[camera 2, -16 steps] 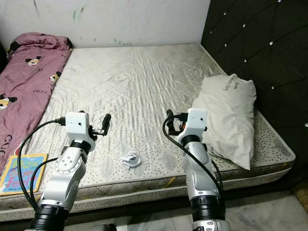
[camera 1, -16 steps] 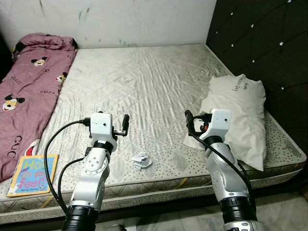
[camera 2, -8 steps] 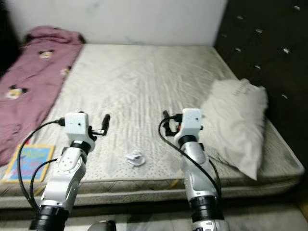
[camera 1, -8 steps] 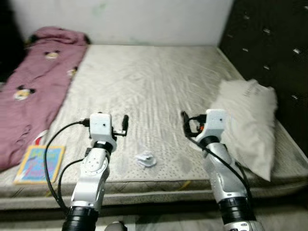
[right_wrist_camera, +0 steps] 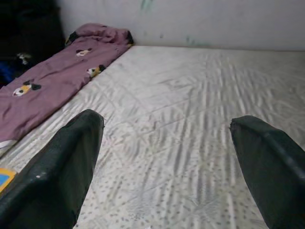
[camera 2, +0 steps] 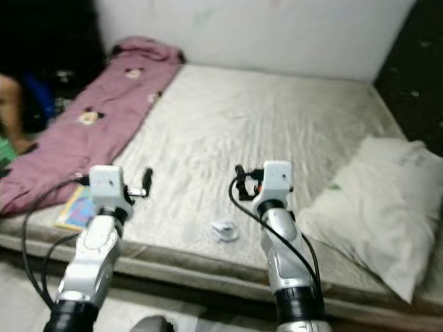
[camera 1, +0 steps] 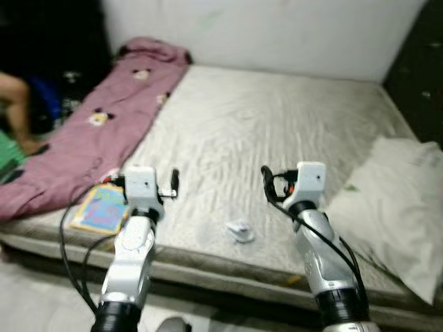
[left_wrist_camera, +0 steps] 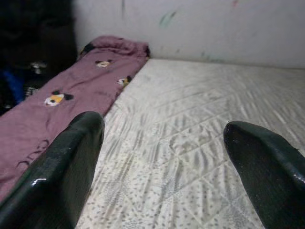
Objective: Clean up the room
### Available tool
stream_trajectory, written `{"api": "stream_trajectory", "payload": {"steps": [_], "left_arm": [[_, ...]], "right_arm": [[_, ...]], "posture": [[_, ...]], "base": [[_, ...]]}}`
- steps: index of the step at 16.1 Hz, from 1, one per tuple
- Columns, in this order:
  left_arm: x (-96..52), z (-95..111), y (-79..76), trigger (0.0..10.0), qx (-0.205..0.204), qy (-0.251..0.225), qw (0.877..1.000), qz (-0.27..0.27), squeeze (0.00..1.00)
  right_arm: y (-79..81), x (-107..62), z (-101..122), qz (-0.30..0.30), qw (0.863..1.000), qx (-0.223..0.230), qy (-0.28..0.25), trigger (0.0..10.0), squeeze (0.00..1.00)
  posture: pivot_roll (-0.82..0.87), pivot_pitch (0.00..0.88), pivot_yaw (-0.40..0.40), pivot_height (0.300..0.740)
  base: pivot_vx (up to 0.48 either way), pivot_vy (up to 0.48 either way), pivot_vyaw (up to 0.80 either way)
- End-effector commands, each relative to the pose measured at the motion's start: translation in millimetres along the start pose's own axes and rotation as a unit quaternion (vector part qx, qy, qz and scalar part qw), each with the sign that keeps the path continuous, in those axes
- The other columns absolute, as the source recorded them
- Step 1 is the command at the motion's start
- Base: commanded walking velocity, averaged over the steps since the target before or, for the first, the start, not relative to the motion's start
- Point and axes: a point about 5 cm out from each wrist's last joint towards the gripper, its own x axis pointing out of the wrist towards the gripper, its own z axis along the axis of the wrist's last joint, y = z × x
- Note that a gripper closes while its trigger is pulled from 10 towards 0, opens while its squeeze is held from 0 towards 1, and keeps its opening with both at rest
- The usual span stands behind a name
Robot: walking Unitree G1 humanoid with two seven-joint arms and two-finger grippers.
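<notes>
Seen from the side of the bed: a bare quilted mattress (camera 1: 277, 117) fills the middle of the frame, with a small crumpled scrap of white paper (camera 1: 240, 231) lying near its front edge, low and centre, between the two raised arms. The left gripper (camera 1: 174, 184) hovers at lower left and the right gripper (camera 1: 266, 182) just right of centre; both wrist views show the black fingers (left_wrist_camera: 71, 162) spread wide with nothing between them.

The paper appears very light, soft and already creased, so it should crush rather than resist; a pinch across its raised middle fold looks safer than one at a thin edge, which may slip out.

Other clutter: a colourful picture book (camera 1: 100, 206) at the left edge of the mattress, touching a maroon cartoon-print blanket (camera 1: 90, 131) that runs up to the upper left, and a white pillow (camera 1: 401, 207) at the right edge. Part of a person's limb (camera 1: 17, 104) shows at far left. The head views are blurred.
</notes>
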Motion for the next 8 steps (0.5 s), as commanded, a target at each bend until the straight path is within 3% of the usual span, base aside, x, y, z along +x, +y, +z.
{"api": "stream_trajectory", "payload": {"steps": [1,8], "left_arm": [[1.4,3.5,0.8,10.0,-0.002,-0.004,1.000,-0.001,0.00],[1.2,1.0,1.2,10.0,-0.024,0.001,1.000,-0.011,0.00]], "right_arm": [[1.8,-0.1,2.1,0.004,1.000,0.002,-0.001,10.0,0.00],[0.9,-0.9,2.0,-0.002,1.000,0.026,0.005,10.0,0.00]], "posture": [[-0.01,0.024,-0.025,0.740],[-0.01,0.030,-0.030,0.740]], "base": [[0.000,0.000,0.76],[0.000,0.000,0.00]]}}
